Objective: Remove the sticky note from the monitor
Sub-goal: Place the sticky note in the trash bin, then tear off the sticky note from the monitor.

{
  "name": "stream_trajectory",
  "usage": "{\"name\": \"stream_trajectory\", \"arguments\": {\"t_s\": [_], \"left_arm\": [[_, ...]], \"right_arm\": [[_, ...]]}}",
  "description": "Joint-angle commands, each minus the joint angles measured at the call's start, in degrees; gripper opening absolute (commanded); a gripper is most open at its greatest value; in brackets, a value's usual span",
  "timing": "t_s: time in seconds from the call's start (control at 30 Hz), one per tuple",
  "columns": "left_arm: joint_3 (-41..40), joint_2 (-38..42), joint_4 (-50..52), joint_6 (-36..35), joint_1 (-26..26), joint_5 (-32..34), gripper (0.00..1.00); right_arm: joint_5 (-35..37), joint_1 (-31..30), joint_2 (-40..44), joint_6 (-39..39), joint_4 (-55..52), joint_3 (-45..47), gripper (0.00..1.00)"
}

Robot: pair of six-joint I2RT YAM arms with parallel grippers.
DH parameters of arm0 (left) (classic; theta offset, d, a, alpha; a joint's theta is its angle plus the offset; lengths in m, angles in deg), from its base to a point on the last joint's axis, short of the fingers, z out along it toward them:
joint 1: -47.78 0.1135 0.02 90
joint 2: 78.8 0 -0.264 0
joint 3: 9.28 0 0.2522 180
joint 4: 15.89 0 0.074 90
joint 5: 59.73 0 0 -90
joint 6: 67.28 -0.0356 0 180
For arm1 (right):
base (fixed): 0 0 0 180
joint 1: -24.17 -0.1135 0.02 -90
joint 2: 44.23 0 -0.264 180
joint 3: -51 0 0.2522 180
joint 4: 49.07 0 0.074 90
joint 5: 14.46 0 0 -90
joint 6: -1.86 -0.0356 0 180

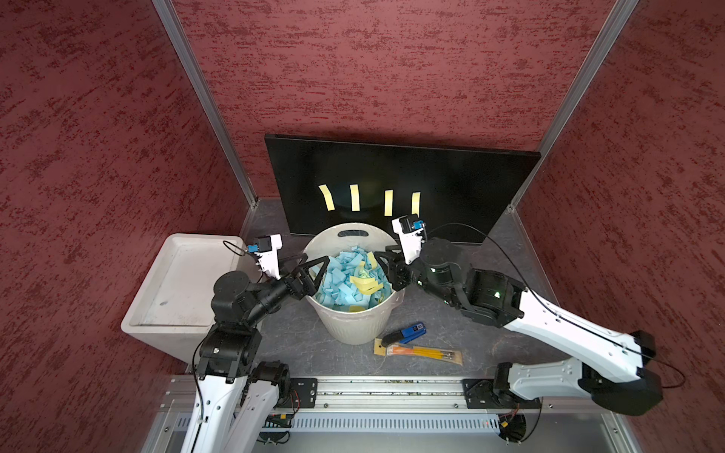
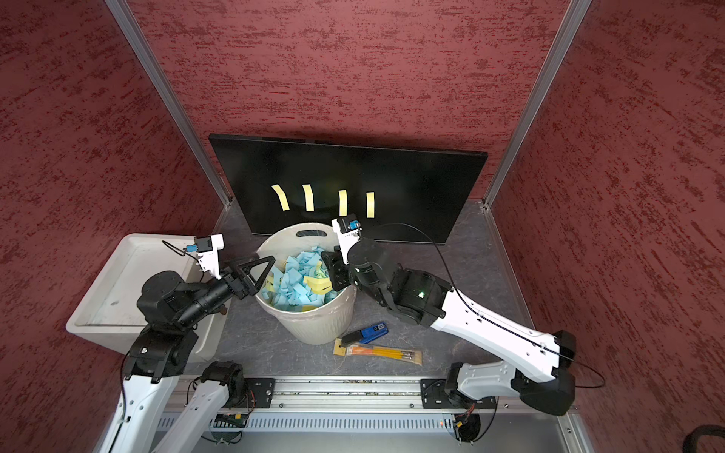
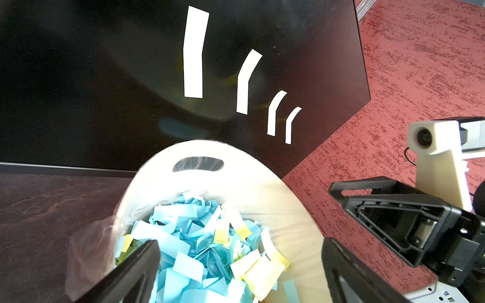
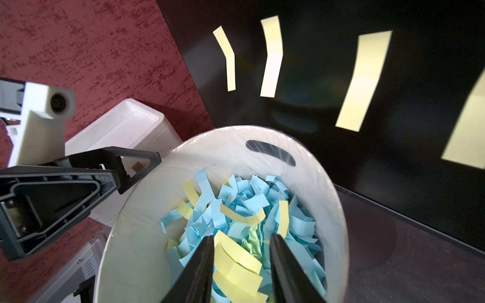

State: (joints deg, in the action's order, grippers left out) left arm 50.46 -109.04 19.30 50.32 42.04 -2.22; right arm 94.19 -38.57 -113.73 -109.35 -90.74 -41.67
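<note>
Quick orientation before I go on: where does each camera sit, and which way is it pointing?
Both top views: high above the robot's base, looking down and forward at the monitor; both arms reach over the wastebasket.
Left wrist: on the left arm, looking past the open left gripper into the wastebasket, toward four sticky notes; right gripper opposite.
Right wrist: on the right arm, looking between the right gripper's parted jaws into the wastebasket; left gripper and white bin show.
Shared: both wrist views show wastebasket, sticky notes, monitor.

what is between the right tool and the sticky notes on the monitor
Nothing visible. The right tool hangs open over the round bin; the four sticky notes on the monitor sit beyond its far rim, with clear space between.
</note>
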Motion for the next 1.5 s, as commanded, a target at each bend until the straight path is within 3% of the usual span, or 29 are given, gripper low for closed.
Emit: {"name": "stream_trajectory", "arguments": {"t_s": [0.0, 0.2, 0.43, 0.83, 1.47], "left_arm": [[-0.29, 0.53, -0.41, -0.61, -0.06, -0.03, 1.0], [-0.3, 0.36, -0.29, -0.75, -0.05, 0.05, 1.0], [-0.26, 0.44, -0.16, -1.05, -0.06, 0.15, 1.0], [-0.46, 0.36, -0.47, -1.05, 0.17, -0.18, 1.0], [-0.88, 0.88, -0.93, -0.71, 0.63, -0.73, 1.0]], "right_arm": [[2.61, 1.47, 2.39, -0.91, 2.47, 1.43, 0.41], [1.02, 6.8, 6.76, -6.5, 3.98, 5.33, 0.46], [-5.58, 15.07, 10.57, -14.2, 8.29, 11.21, 0.49], [-14.45, 25.01, 11.2, -24.18, 18.18, 18.79, 0.51], [-20.41, 30.99, 4.99, -34.57, 35.97, 23.62, 0.49]]}}
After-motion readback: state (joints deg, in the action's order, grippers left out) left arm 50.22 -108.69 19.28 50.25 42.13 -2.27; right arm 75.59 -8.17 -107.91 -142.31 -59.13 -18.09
